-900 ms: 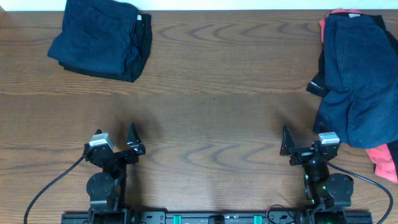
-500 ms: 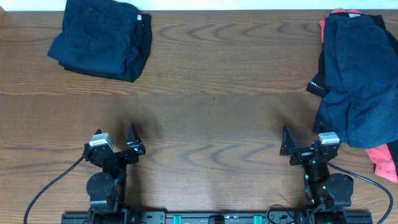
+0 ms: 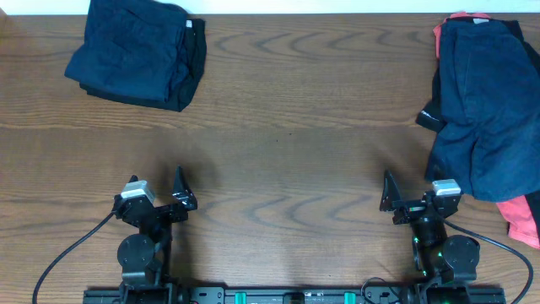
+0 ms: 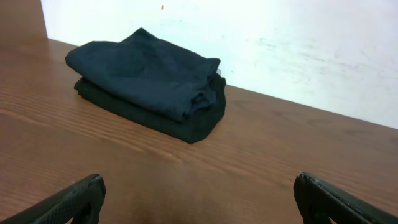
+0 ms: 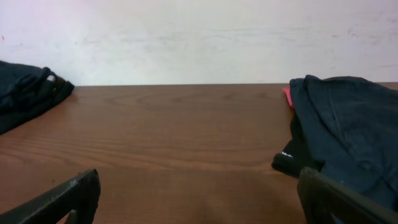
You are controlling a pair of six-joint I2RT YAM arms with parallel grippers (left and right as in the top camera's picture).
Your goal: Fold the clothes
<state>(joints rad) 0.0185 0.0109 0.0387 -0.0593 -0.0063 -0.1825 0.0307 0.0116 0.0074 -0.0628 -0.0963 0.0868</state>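
Observation:
A folded stack of dark navy clothes (image 3: pixel 135 52) lies at the table's far left corner, and the left wrist view shows it as a neat pile (image 4: pixel 146 78). An unfolded heap of navy clothes (image 3: pixel 489 110) sprawls along the right edge over a black-and-coral shirt (image 3: pixel 519 221). The right wrist view has that heap (image 5: pixel 348 124) to its right. My left gripper (image 3: pixel 153 184) hovers near the front edge, open and empty, with its fingers (image 4: pixel 74 199) wide apart. My right gripper (image 3: pixel 413 190) is also open and empty, just left of the heap.
The wooden table (image 3: pixel 287 127) stretches between the two piles. A white wall (image 5: pixel 199 37) rises behind its far edge. Cables trail from both grippers out to the sides.

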